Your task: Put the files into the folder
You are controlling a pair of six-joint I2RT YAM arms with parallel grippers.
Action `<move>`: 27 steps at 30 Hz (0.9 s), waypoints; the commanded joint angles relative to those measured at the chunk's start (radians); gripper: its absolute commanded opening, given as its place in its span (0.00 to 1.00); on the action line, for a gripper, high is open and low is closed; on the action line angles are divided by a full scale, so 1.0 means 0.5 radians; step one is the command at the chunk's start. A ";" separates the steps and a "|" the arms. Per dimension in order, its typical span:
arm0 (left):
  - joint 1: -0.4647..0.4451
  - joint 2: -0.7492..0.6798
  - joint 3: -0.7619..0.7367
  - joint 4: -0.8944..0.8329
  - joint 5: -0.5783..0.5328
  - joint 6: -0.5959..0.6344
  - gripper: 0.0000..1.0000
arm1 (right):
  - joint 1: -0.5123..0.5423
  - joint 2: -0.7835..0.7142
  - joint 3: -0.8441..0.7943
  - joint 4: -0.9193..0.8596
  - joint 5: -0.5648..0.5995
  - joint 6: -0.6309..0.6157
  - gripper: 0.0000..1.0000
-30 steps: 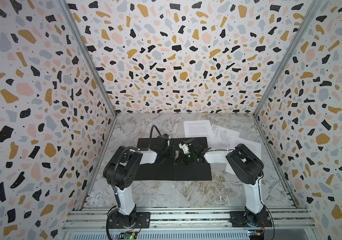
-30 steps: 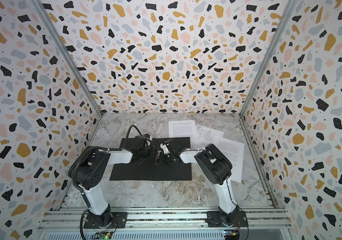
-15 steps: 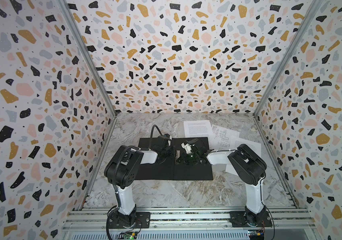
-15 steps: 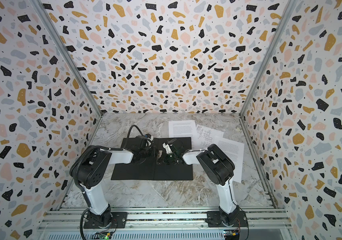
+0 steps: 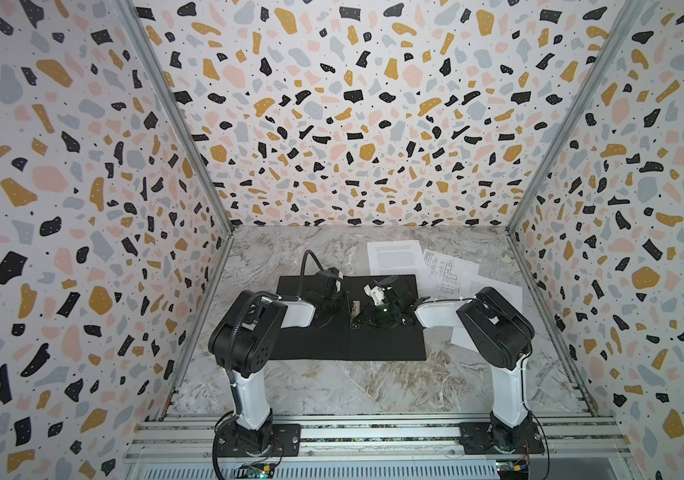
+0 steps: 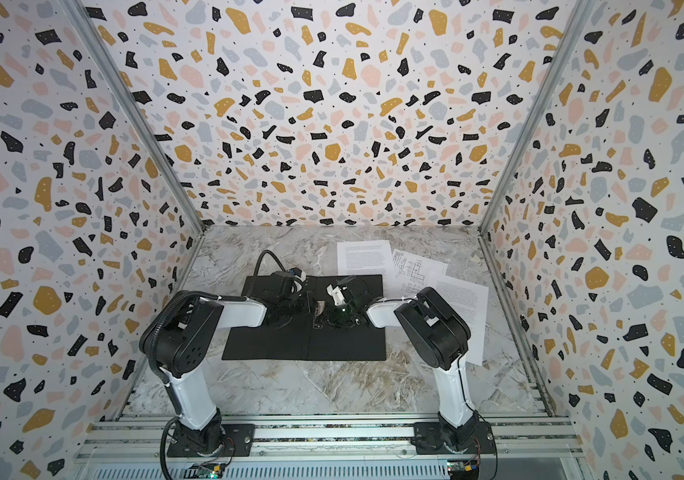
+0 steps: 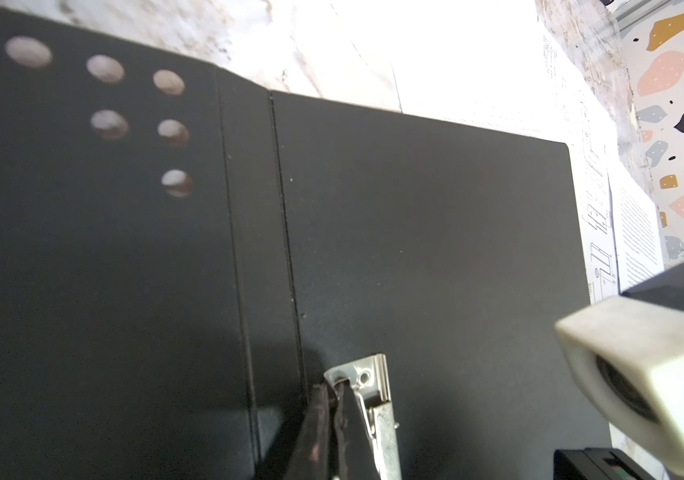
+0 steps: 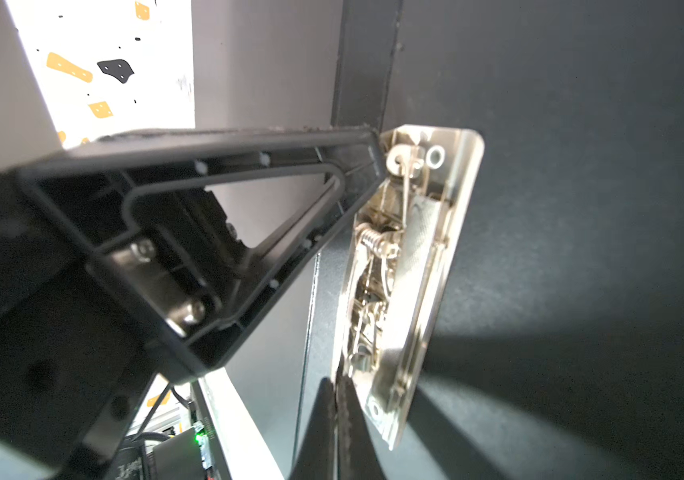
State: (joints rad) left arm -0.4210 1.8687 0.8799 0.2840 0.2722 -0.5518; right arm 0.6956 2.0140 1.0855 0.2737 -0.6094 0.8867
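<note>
Closed and empty, left gripper (image 7: 332, 395) and right gripper (image 8: 337, 386) sat at the stiff clip (image 8: 415, 249) (files (image 5: 394, 257) looked limp; grip an edge)

Soft, even light fills both top views. The walls (image 5: 352, 104) stretch wide toward the frame edges, and the folder (image 5: 373, 345) shows as flat matte black with little detail. In the left wrist view the files (image 7: 456, 62) beyond the folder's edge burn out to white. In the right wrist view the clip (image 8: 415, 249) on the folder's spine glints, a hard shadow and a bright patch lie beside it, and the right end effector (image 8: 337, 399) is blurred.
</note>
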 commanded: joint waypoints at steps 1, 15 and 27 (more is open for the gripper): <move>0.016 0.079 -0.039 -0.166 -0.062 0.023 0.02 | -0.009 -0.096 0.061 -0.014 -0.086 -0.018 0.02; 0.017 0.079 -0.045 -0.154 -0.055 0.024 0.02 | -0.089 -0.349 -0.313 0.116 -0.051 0.007 0.28; 0.015 0.016 -0.060 -0.136 -0.026 -0.075 0.04 | -0.141 -0.379 -0.411 -0.277 0.362 -0.275 0.30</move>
State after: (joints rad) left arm -0.4202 1.8683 0.8795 0.2867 0.2726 -0.5701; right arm 0.6281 1.8370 0.8639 0.2462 -0.5266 0.8165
